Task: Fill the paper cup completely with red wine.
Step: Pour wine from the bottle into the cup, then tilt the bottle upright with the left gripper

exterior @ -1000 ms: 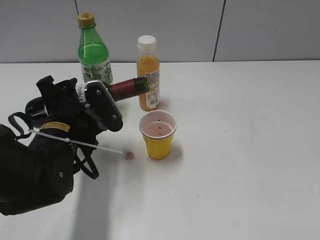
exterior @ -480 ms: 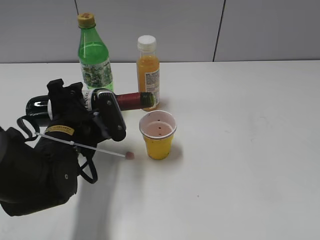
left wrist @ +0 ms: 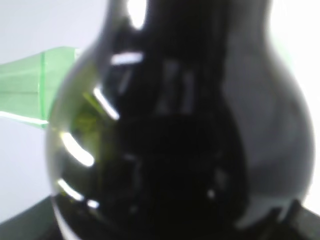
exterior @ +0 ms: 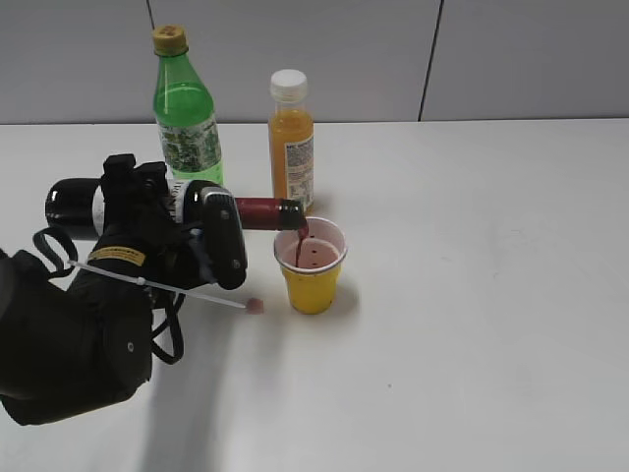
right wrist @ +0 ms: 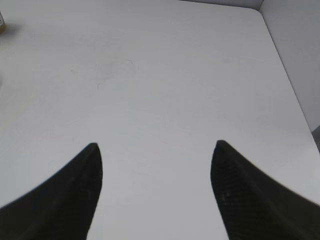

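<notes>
At the back of the white bench stands a green plastic bottle with a yellowish cap, upright. To its right, apart from it, an orange juice bottle with a white cap also stands upright. Nearer the front, a thin white cable tie sticks out from the left arm, and a small pink spot marks the bench. Behind everything runs a grey panelled wall.

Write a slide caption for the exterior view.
Left gripper tips dark green glass wine bottle, pouring red wine into small yellow paper cup.
</notes>
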